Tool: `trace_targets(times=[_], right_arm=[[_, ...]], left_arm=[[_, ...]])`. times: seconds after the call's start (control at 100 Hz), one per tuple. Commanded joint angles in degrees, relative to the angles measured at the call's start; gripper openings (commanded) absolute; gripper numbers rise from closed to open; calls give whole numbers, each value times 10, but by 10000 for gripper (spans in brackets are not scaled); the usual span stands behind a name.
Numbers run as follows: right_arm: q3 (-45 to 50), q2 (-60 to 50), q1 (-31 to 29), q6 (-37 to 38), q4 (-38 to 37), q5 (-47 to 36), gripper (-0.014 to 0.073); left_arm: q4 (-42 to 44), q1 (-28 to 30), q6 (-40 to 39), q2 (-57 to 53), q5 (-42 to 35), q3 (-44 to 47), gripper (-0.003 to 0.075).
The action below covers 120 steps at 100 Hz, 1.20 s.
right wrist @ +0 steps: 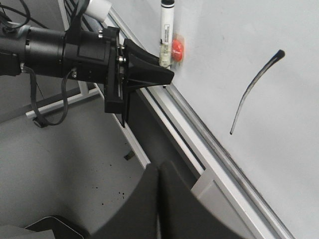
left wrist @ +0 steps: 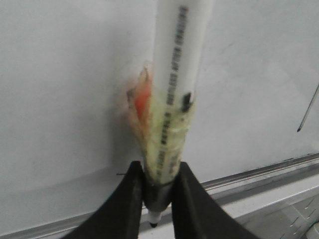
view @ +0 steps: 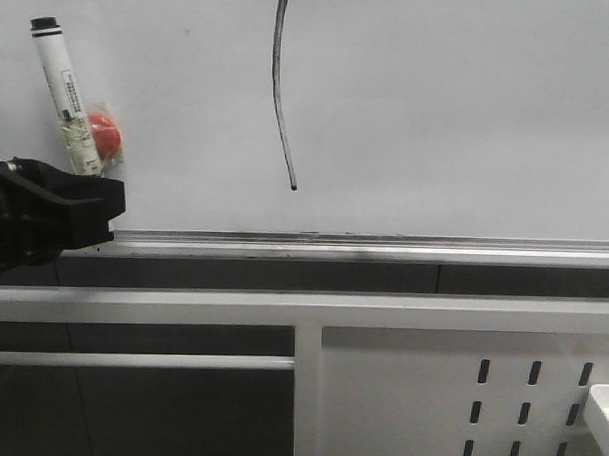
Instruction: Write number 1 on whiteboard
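Left gripper (view: 103,209) pinches marker (view: 64,90), upright, low left of whiteboard (view: 469,114) | number 1 (view: 281,87) upper centre, well apart from marker, tapering to a dot above ledge (view: 384,248) | right gripper (right wrist: 158,199) pressed together, holding nothing, away from board

White marker (view: 63,90) with red piece (view: 104,134) taped on, white perforated panel (view: 459,394), white bin corner (view: 603,409)
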Motion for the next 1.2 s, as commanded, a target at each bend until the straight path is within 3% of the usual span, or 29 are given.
trace_targets(times=[0.0, 0.37, 0.44, 0.56, 0.63, 0.95, 1.19], right_arm=[[-15, -11, -3, 0, -8, -45, -69], [-15, -11, -3, 0, -8, -45, -69], [-15, -11, -3, 0, -9, -45, -69], [-15, -11, -3, 0, -9, -43, -69], [-15, -11, -3, 0, -9, -41, -69], [-14, -19, -3, 0, -35, -40, -69], [89, -121, -3, 0, -39, -172, -67]], left_arm=[[-9, 0, -2, -13, -139, -26, -20], [-10, 0, -2, -14, -139, -8, -6], [-6, 0, -2, -14, -139, -4, 70], [-4, 0, -1, -14, -139, -1, 318], [-6, 0, -1, -14, -139, -1, 391], [17, 0, -1, -75, -139, 46, 384], [40, 0, 22, -178, -139, 108, 331]])
